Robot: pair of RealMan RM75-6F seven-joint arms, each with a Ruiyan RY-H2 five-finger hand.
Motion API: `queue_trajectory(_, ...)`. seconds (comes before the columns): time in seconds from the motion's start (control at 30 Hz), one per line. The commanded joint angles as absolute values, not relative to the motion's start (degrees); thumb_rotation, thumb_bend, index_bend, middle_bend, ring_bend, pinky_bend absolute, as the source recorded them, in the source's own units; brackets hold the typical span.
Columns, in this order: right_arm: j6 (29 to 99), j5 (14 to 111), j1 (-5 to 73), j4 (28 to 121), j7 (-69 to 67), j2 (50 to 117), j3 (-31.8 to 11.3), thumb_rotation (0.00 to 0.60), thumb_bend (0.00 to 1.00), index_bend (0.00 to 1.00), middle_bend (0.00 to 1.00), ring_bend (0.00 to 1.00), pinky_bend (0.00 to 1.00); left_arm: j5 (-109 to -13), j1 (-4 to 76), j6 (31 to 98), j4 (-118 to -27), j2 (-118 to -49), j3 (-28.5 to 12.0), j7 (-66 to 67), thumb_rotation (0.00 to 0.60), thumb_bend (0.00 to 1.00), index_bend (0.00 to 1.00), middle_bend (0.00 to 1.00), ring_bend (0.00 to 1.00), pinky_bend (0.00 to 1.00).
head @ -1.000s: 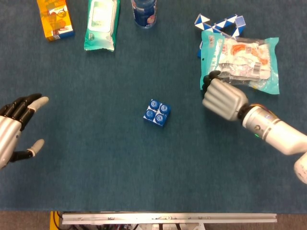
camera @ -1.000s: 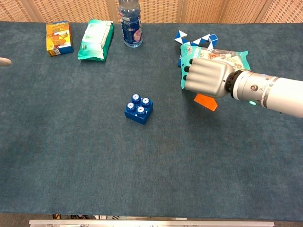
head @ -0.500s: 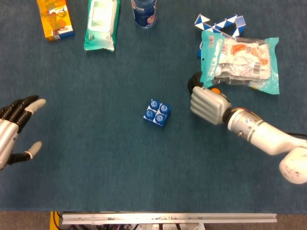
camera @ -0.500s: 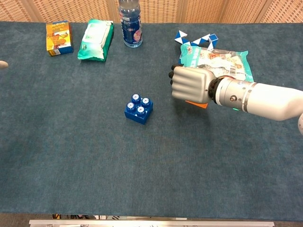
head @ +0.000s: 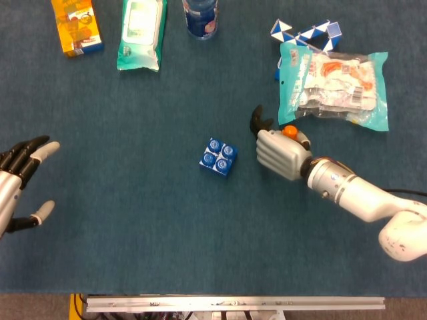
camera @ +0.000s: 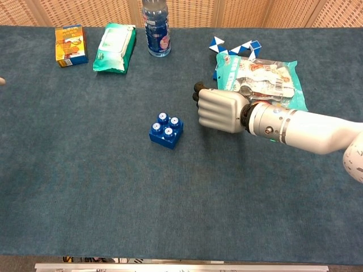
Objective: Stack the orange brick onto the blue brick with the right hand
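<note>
- Orange brick (head: 289, 131): only a small orange patch shows in the head view, tucked at the upper right edge of the right hand (head: 279, 151); in the chest view the hand covers it completely.
- Right hand: fingers curled in around the orange brick, knuckles facing the blue brick (head: 218, 157); dark fingertips (head: 257, 121) stick out at the top left of the fist. Grasp reads as closed on the brick, though the contact itself is hidden.
- Blue brick: sits flat on the table (head: 133, 220), studs up, turned slightly on the diagonal, near the table's middle. It lies to the left of the right hand, close but apart, with bare table visible between them in both views.
- Right forearm (camera: 306, 130) comes in from the right edge, running low over the table just below the snack packet (head: 333, 88).
- Left hand (head: 17, 183): at the far left edge in the head view, fingers spread, nothing in it, well apart from both bricks. Chest view shows only a sliver of it at the left edge.
- Back of table, left to right: orange carton (camera: 70, 45), green wipes pack (camera: 114, 47), bottle (camera: 155, 27), blue-and-white folding puzzle (camera: 233, 46) just behind the snack packet.
</note>
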State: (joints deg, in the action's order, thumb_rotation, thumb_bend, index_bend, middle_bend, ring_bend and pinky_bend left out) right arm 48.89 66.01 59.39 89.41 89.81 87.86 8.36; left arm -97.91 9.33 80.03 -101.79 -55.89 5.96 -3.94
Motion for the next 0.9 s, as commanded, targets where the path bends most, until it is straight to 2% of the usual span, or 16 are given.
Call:
queue_trajectory(0.03, 49.4, 66.0, 59.2, 89.2, 90.2, 88.2, 8.8, 0.600, 0.15, 0.48, 0.40, 0.22, 0.22, -98.1, 9.3, 80.1, -101.8, -55.9, 6.0, -4.0, 0.600, 0.27, 0.12, 0.11, 0.12, 0.23)
queue_trajectory(0.3, 51.1, 66.3, 58.7, 89.3, 90.2, 88.9, 9.2, 0.600, 0.08, 0.36, 0.36, 0.20, 0.21, -98.5, 9.1, 80.4, -101.7, -55.9, 6.2, -4.0, 0.600, 0.27, 0.11, 0.11, 0.12, 0.23)
queue_trajectory(0.57, 55.4, 66.4, 56.6, 95.6, 82.8, 85.4, 6.6, 0.600, 0.08, 0.35, 0.36, 0.20, 0.21, -98.6, 9.1, 80.4, -101.8, -55.4, 6.1, -4.2, 0.600, 0.27, 0.11, 0.11, 0.12, 0.23)
queue_trajectory(0.9, 58.5, 56.8, 53.8, 105.5, 75.0, 79.4, 3.6, 0.600, 0.06, 0.35, 0.36, 0.21, 0.27, -99.0, 9.3, 79.8, -102.6, -55.2, 6.4, -3.3, 0.600, 0.27, 0.11, 0.11, 0.12, 0.23)
